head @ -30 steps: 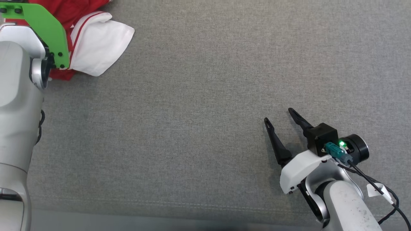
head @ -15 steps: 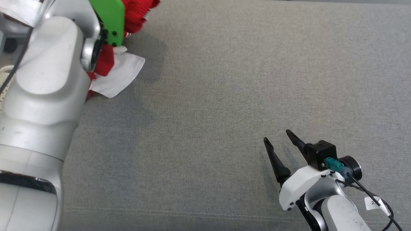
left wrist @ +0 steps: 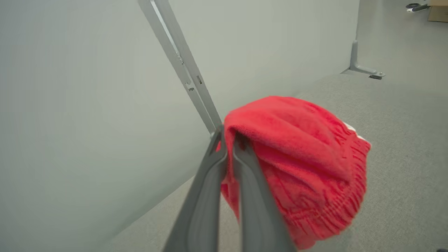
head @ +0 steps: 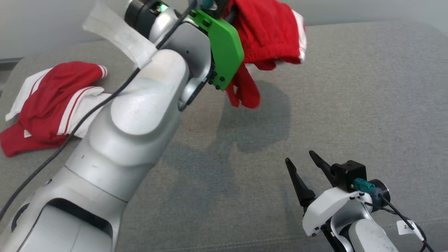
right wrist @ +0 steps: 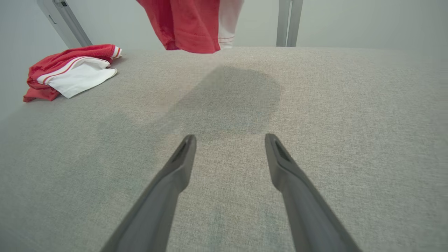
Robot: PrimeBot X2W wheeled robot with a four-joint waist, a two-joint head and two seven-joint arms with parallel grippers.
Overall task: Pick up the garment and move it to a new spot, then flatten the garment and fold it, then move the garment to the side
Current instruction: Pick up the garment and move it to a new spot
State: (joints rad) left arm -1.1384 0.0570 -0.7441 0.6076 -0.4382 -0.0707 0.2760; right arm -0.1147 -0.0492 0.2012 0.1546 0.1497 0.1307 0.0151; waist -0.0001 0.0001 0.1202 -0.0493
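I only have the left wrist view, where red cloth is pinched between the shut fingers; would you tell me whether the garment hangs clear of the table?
Observer: Yes. In the right wrist view the red garment hangs in the air, its lower hem well above the grey table.
Operator: Thank you. Is anything else lying on the table?
Observer: A second red-and-white garment lies bunched at the table's left side, apart from the held one.
Operator: And how does the other arm stand?
Observer: The right gripper is open and empty, at the table's near right part.
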